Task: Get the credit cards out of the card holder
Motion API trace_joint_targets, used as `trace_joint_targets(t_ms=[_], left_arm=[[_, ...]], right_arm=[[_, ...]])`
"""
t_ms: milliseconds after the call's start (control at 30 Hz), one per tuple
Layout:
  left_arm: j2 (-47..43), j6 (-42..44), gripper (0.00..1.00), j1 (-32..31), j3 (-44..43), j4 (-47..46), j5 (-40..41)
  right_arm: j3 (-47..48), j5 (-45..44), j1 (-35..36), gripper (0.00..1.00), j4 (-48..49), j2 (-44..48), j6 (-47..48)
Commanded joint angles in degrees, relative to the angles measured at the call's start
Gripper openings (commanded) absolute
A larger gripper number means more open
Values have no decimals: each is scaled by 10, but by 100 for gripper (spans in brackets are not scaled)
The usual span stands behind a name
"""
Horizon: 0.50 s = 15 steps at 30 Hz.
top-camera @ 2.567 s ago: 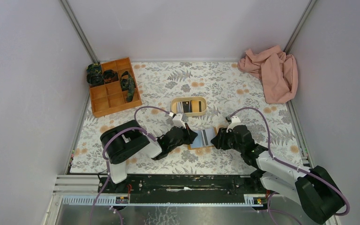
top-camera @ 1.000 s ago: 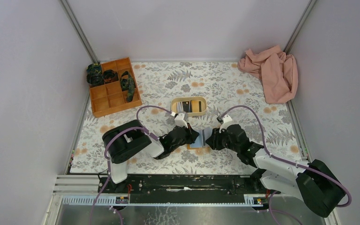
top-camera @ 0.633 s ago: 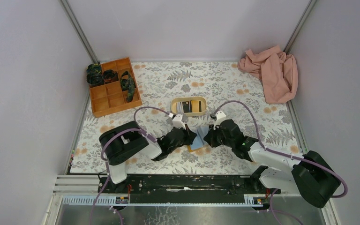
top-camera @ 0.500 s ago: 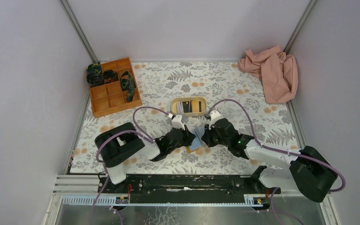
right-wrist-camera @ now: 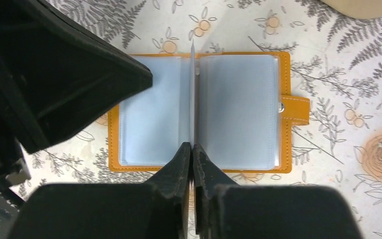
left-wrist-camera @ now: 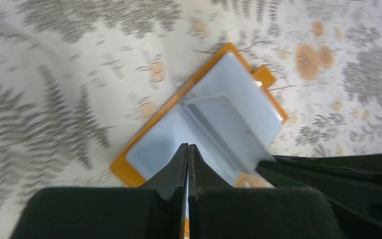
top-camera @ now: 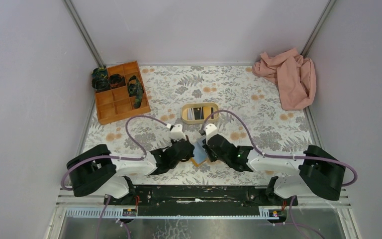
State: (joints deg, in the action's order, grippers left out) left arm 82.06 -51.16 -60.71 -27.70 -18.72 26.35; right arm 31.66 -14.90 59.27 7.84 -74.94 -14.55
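Light and floppy, the card holder (right-wrist-camera: 238, 114) is pinched by its slippery middle leaf (right-wrist-camera: 192, 89) in the right tool (right-wrist-camera: 192, 148); the left tool (left-wrist-camera: 187, 153) seems clenched empty.

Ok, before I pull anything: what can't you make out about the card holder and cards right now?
- Cards in the card holder: its light blue sleeves look blank in both wrist views; cannot tell.
- Left wrist view: the left gripper has its jaws shut; they hide whether they pinch a sleeve.
- Top view: that gripper and the right gripper cover most of the holder.
- Beige tray: contents too small to count.
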Motion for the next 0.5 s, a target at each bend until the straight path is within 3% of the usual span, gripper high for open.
trace_joint_targets(t_ms=[0, 67, 467], left_arm=[[-42, -72, 0, -1, 41, 95, 87], [-58, -88, 0, -2, 56, 105, 96], [-92, -118, 0, -1, 90, 118, 126]], right_arm=[[37, -63, 45, 15, -37, -37, 4], [43, -70, 64, 25, -38, -45, -2], [31, -51, 122, 41, -21, -28, -27]])
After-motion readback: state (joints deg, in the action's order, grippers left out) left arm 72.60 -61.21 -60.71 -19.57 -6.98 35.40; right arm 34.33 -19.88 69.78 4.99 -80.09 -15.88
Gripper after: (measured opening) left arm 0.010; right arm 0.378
